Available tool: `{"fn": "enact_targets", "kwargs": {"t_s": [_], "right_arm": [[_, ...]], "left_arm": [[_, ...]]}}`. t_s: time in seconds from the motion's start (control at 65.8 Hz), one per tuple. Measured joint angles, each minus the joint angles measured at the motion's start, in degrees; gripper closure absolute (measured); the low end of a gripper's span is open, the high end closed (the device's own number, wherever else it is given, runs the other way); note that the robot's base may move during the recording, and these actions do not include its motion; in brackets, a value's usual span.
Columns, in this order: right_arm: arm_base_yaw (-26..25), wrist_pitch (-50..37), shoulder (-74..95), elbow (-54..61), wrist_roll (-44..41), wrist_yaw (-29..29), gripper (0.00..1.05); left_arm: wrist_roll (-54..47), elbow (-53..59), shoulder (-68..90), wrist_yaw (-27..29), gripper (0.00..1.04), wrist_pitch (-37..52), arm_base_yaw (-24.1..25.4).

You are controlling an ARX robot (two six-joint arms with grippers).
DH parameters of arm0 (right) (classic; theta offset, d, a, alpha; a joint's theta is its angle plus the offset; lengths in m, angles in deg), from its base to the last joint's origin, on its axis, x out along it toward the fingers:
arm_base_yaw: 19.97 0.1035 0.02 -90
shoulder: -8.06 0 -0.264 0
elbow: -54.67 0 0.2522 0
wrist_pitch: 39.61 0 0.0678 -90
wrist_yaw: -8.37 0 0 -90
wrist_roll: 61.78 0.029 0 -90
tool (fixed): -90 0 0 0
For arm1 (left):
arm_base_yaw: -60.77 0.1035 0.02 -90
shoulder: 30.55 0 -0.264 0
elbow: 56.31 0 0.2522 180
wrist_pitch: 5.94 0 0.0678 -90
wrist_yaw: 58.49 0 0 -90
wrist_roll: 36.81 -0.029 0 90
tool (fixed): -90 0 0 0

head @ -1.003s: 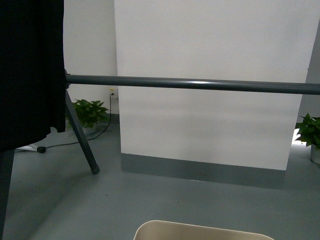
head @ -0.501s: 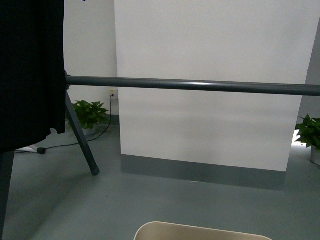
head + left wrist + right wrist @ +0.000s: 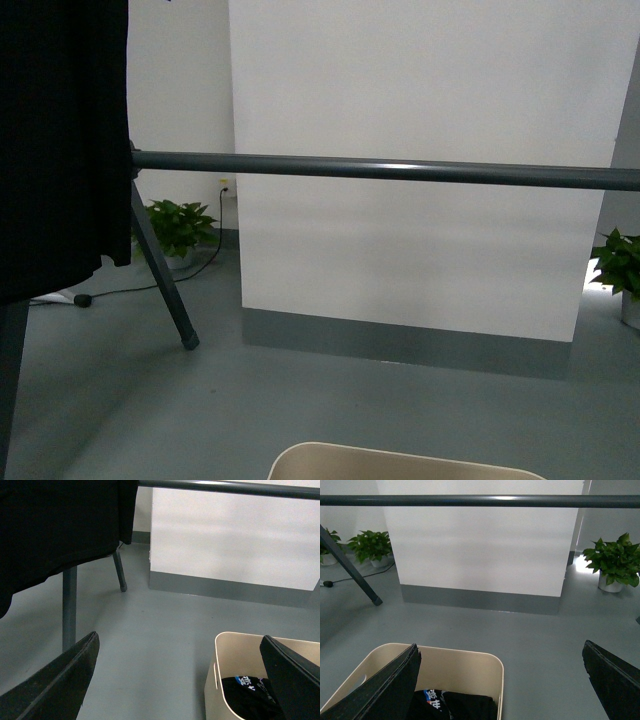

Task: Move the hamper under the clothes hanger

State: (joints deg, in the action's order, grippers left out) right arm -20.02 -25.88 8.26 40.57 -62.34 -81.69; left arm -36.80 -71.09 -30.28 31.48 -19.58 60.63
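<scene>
Beige hamper (image 3: 485, 672) on the grey floor (image 3: 350, 400), on the near side of the clothes hanger (image 3: 400, 170) bar and low at the frame edge in the front view, with dark clothing (image 3: 455, 705) inside. Left gripper (image 3: 180, 680) spread wide, holding nothing, one finger over the hamper rim, the other off to its side. Right gripper (image 3: 502, 680) likewise released and empty, hamper's far corner between its fingers.
</scene>
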Motion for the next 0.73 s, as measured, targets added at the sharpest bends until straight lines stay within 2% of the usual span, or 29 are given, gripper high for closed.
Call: {"fn": "enact_targets", "kwargs": {"t_s": [0.729], "right_arm": [[0.0,0.0,0.0,0.0,0.0,0.0,0.08]], "left_arm": [[0.0,0.0,0.0,0.0,0.07,0.0,0.0]]}}
